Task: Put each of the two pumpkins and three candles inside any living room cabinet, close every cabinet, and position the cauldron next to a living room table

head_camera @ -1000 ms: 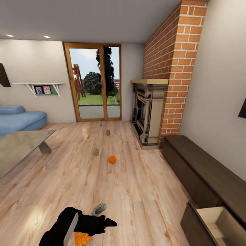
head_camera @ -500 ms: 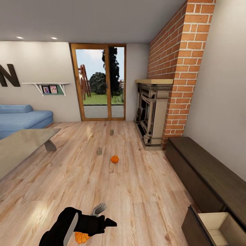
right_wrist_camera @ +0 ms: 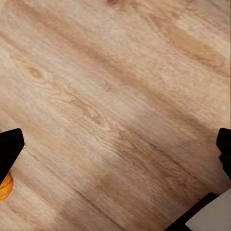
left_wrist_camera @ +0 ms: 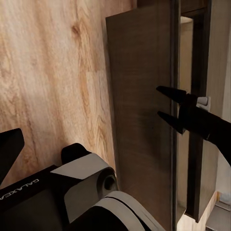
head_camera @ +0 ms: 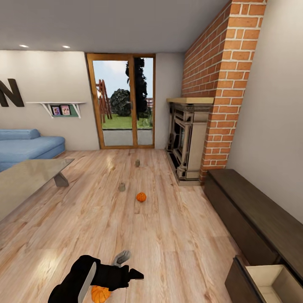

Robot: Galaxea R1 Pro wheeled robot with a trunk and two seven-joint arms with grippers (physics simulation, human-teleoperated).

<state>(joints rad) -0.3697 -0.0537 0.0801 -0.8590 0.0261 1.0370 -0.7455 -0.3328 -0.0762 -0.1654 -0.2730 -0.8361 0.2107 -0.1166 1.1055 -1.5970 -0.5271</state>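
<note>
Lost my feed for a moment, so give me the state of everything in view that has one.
Cabinet: drawer open, inside looks empty.
Far pumpkin: loose on the floor.
Near pumpkin: on the floor, partly hidden by the arm.
Two candles: upright on the floor.
Left gripper: open, empty.
Right gripper: open, empty.

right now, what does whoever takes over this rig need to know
Left gripper: open, holding nothing, facing a cabinet panel.
Right gripper: open wide over bare floor, holding nothing.
On the floor: near pumpkin under the arm by the robot, far pumpkin mid-room, near candle and far candle beyond it.
Cabinet stands along the right wall, its drawer pulled open; the part in view looks empty.
Table is at the left.
Done: drawer opened.
Left: stow both pumpkins and all three candles, shut the cabinet, set the cauldron by the table.
</note>
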